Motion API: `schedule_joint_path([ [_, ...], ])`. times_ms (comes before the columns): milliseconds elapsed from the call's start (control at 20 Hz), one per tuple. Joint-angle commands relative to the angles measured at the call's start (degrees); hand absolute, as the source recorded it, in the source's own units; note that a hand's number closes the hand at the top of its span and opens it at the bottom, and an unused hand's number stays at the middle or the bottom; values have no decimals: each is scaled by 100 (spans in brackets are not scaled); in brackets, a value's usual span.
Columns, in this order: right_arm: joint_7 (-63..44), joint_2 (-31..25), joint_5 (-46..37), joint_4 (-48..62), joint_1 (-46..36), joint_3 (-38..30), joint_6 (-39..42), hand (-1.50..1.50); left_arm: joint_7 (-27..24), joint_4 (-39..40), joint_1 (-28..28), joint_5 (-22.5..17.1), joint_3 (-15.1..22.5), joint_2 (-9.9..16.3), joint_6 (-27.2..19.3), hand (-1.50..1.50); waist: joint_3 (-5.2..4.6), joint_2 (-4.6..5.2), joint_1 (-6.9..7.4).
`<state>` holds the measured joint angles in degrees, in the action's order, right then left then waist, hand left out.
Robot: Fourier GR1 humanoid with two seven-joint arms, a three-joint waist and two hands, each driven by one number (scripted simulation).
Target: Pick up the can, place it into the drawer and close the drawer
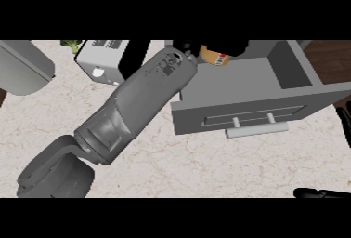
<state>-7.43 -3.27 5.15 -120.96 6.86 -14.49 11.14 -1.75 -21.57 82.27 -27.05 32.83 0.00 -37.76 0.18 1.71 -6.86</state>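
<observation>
A pale, marbled stone bench (205, 162) carries one open grey drawer (260, 88), box-shaped with a single bar handle (257, 130) on its front. One smooth grey left forearm (133, 109) crosses diagonally to the drawer's far left corner, where its black left hand (205, 46) is curled round the one yellow-brown labelled can (214, 56). Only dark fingertips of the right hand (322, 193) show at the lower right edge; whether they are spread or curled cannot be told.

The drawer (247, 95) is plain grey. Inside its far end, the can (214, 56) is orange-yellow with a pale label, under a black hand (223, 45). The worktop (205, 162) is pinkish-beige marble with veins.
</observation>
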Motion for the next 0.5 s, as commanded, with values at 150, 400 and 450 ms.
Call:
schedule_joint_path([
  [150,-123,93,-224,-184,-27,222,-107,-150,-27,33,-178,-192,326,0,-351,-150,-4,2,-78],
  [400,-171,-26,-41,-153,-123,68,-54,-150,-114,200,1,-311,281,0,-514,-150,-4,12,-22],
  [450,-214,-59,40,-257,-22,37,8,-150,0,-24,-129,-412,389,0,-666,-150,-2,-3,-103],
])
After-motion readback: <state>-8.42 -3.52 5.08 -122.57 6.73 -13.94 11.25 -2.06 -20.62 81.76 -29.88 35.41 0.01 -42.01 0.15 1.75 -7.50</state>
